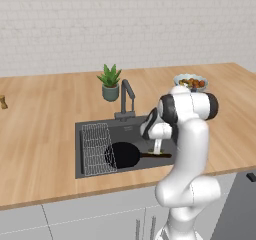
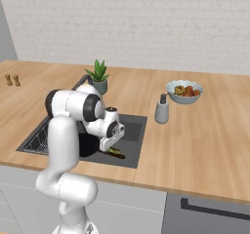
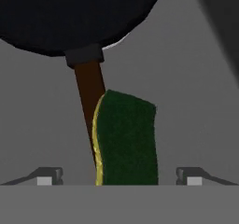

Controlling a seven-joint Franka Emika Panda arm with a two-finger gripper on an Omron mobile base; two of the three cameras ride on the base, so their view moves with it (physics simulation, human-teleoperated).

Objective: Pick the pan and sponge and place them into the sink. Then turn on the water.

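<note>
The pan lies low in the sink at centre frame, its rim overlapping the wire rack; in the hand view its top is cut off. The sponge lies against the pan's handle, its lower end hidden. The gripper stands open, fingertips clear of the sponge. A bowl of food sits at upper right.

Two rear base views (left, right) sharing the sink — hand view close above it.
</note>
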